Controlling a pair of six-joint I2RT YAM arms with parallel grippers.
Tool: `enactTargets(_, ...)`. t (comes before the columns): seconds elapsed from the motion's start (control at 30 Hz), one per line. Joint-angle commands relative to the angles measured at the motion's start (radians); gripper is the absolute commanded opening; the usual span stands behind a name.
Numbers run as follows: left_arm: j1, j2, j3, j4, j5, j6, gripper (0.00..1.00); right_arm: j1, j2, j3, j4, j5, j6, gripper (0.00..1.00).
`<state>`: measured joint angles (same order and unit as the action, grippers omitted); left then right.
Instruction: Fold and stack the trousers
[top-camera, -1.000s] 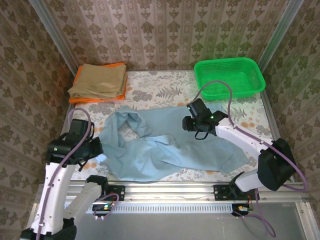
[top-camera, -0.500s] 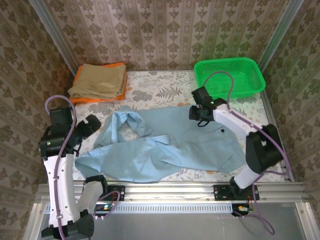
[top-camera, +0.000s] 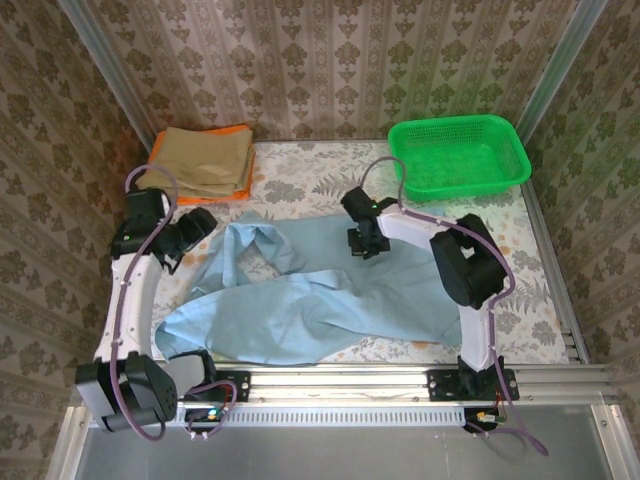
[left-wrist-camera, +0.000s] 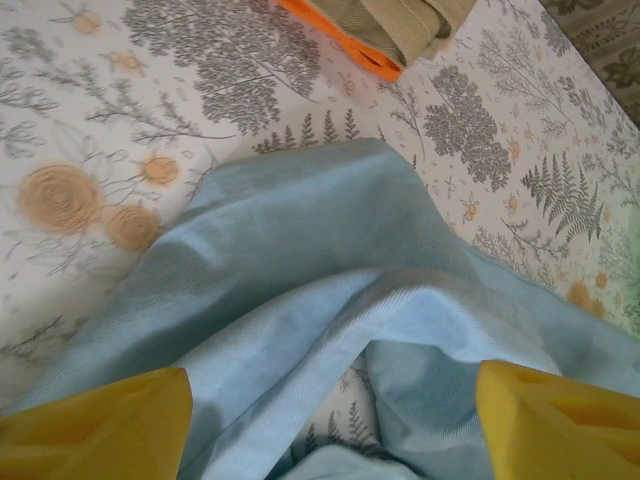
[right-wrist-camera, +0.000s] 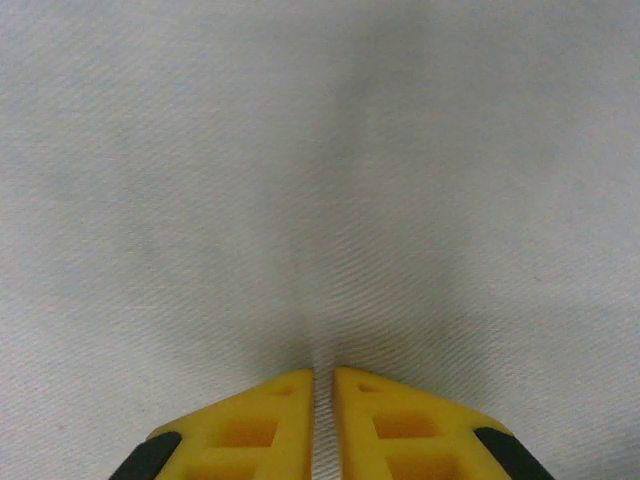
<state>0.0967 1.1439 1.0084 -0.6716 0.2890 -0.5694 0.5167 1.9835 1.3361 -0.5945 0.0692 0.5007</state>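
The table (top-camera: 300, 185) in front of me wears a floral cloth, and the trousers (top-camera: 330, 310) sprawl unfolded over most of its near half, light blue, running from the left side to the right, with one leg doubled into a loop toward the back left. At the back right stands a green basket (top-camera: 460, 188). At the back left lies a folded pair of khaki trousers (top-camera: 198, 160) on an orange cloth (top-camera: 190, 198). My left gripper (top-camera: 198, 225) hangs at the left edge of the blue fabric, just beside that looped leg. From my left wrist I see my left gripper (left-wrist-camera: 335, 400) standing wide, its yellow fingers (left-wrist-camera: 100, 425) far apart at the lower corners, with a raised fold of the trousers (left-wrist-camera: 330, 260) directly below them and nothing held. My right gripper (top-camera: 365, 245) is down on the upper middle of the cloth. From my right wrist, my right gripper (right-wrist-camera: 322, 385) is drawn narrow, its tips almost meeting, and a thin ridge of the blue fabric (right-wrist-camera: 320, 180) runs into the slit between them, pinched.
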Motion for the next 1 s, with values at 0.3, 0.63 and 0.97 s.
enactTargets(0.3, -0.186, 0.148, -0.013, 0.214, 0.030, -0.016, 0.59, -0.204, -0.334, -0.396, -0.095, -0.079, 0.133, 0.13)
enactTargets(0.63, -0.229, 0.217, -0.081, 0.240, 0.007, -0.011, 0.73, 0.036, -0.451, -0.162, -0.137, -0.047, -0.030, 0.40)
enactTargets(0.97, -0.102, 0.161, -0.176, 0.119, -0.017, -0.007, 0.77, 0.272, -0.052, 0.322, -0.053, -0.157, -0.206, 0.67)
